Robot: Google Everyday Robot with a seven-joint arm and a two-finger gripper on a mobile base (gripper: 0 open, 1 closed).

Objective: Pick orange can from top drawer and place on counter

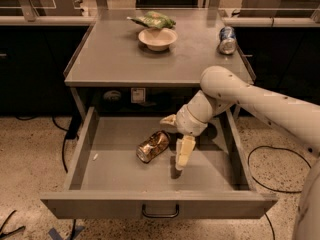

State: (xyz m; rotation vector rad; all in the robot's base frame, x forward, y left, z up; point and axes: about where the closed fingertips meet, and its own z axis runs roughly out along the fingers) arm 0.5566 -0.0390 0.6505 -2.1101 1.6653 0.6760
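Note:
The orange can (153,146) lies on its side in the middle of the open top drawer (107,171), apart from the walls. My gripper (175,137) hangs inside the drawer just right of the can. It is open, with one finger (183,153) pointing down by the can's right end and the other (168,119) above and behind the can. It holds nothing. The grey counter (115,59) is above the drawer.
On the counter stand a white bowl (157,38) with a green bag (152,20) behind it and a blue and silver can (227,39) lying at the right rim. The drawer's handle (160,214) faces the front. Cables lie on the floor on both sides.

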